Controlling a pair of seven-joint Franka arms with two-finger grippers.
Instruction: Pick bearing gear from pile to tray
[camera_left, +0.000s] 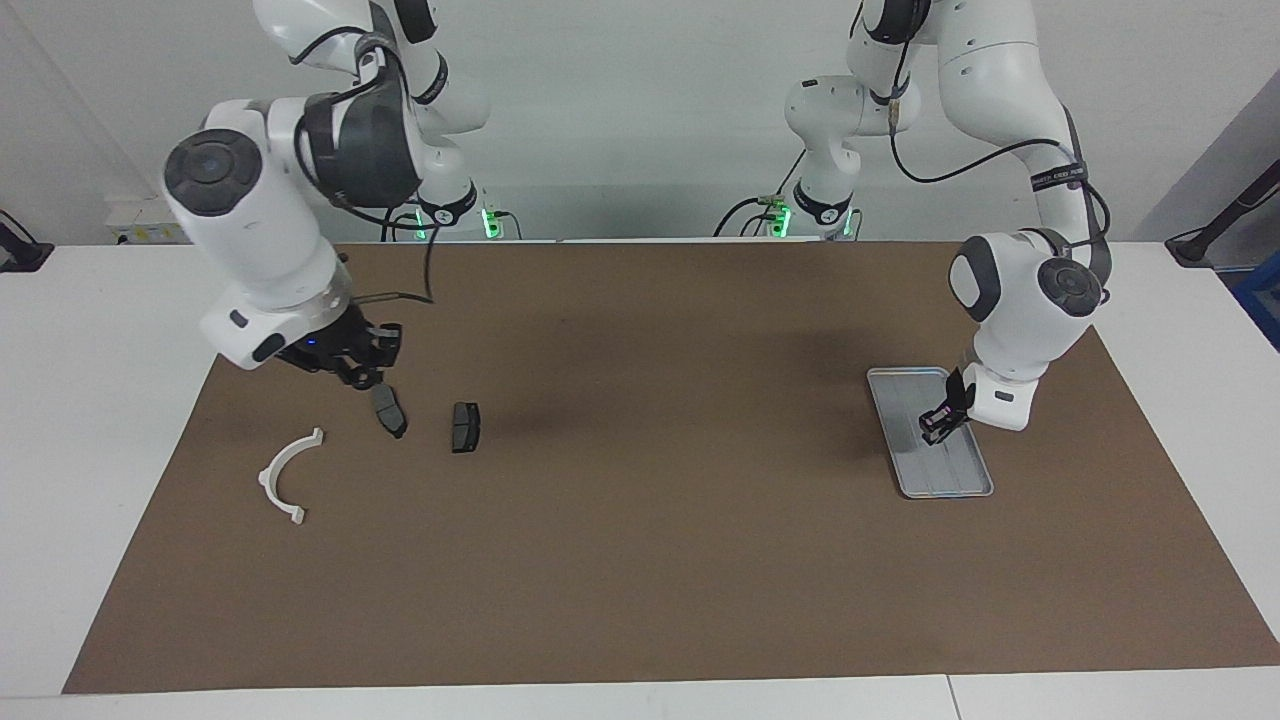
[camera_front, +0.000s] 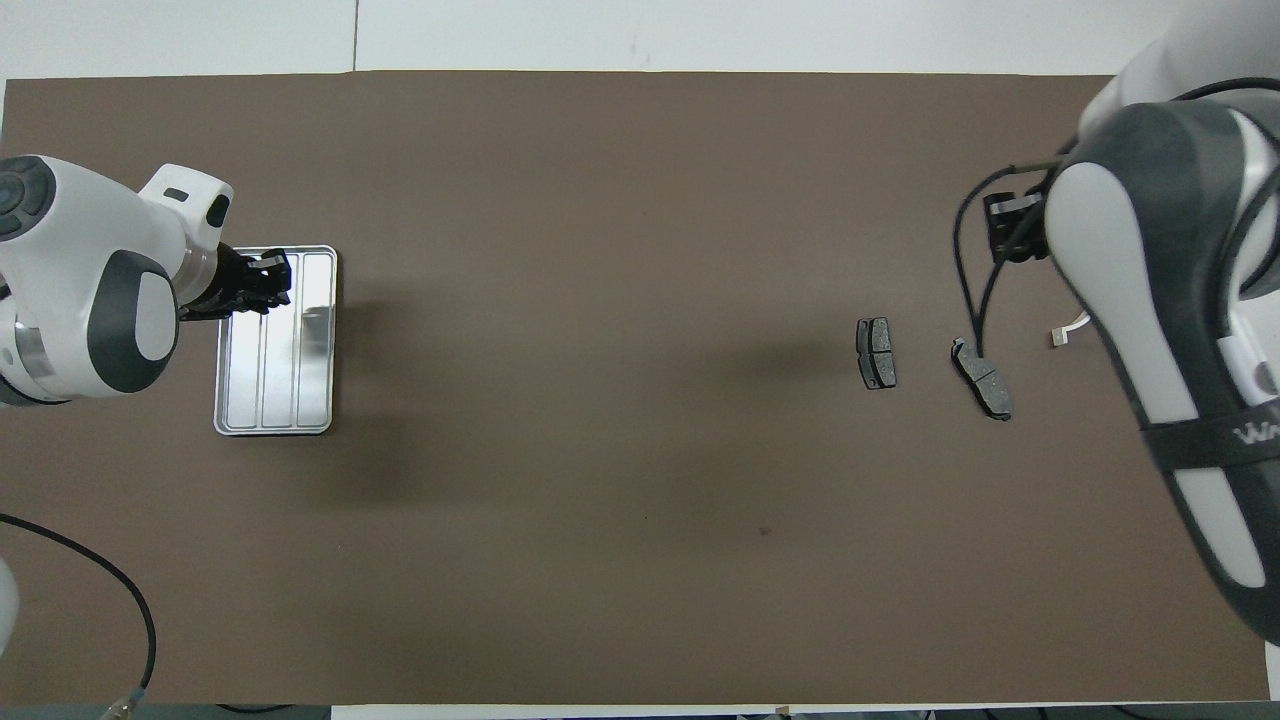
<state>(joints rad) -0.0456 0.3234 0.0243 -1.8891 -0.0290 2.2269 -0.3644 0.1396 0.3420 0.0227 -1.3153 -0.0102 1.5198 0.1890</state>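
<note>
The brown mat (camera_left: 640, 560) covers most of the white table (camera_left: 100, 400). My two arms hang over its two ends.

On the dark strap (camera_front: 1220, 440) around my right arm, white lettering begins with a "W", and the rest runs out of the overhead view. The band on my left arm's cable carries print that I cannot read.

The tray (camera_left: 960, 480) lies flat at the left arm's end, at about three o'clock on the mat in the facing view. Its ribbed floor is bare where it shows.

The pile is spread at the right arm's end, at about nine o'clock on the mat in that view. Its white half-ring bracket (camera_left: 275, 480) lies flat, at eight o'clock from the nearest brake pad (camera_left: 390, 412). The second brake pad (camera_left: 465, 427) lies apart from the first, at three o'clock from it.

My right gripper (camera_left: 370, 380) points down at the nearest brake pad, its tips high above the table and well clear of the pad, at eleven o'clock from the pad's middle. The pad looks tilted. I am not grasping it, but I cannot tell whether that grip is clenched or released.

My left gripper (camera_left: 938, 425) is low over the tray, over the part farther from the robots. I cannot tell whether it is clenched or released, or whether it holds anything
</note>
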